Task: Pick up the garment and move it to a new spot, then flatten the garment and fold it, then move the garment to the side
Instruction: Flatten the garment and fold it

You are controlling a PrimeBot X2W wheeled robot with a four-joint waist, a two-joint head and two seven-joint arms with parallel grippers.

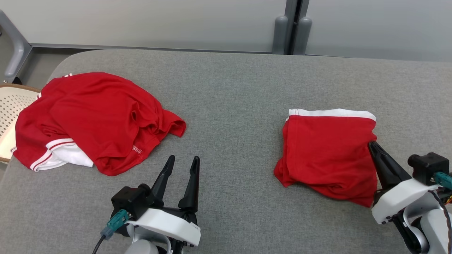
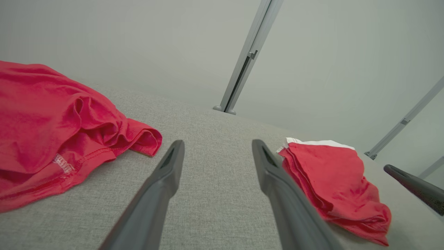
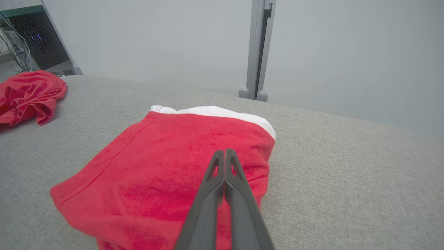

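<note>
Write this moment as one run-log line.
left gripper: open, empty | right gripper: shut, tips over folded garment | crumpled garment: far left

The crumpled red shirt with white striped trim (image 1: 95, 120) ran off the left wrist view's left edge. It hid part of a cream perforated panel (image 1: 12, 106), itself cut by the head view's left edge. The white hem lettering (image 1: 137, 150) was too small to read. The right gripper (image 3: 224, 152), fingers pressed together, covered a strip of the folded red garment with a white band (image 3: 180, 156), whose near edge ran off the bottom of the frame.
</note>
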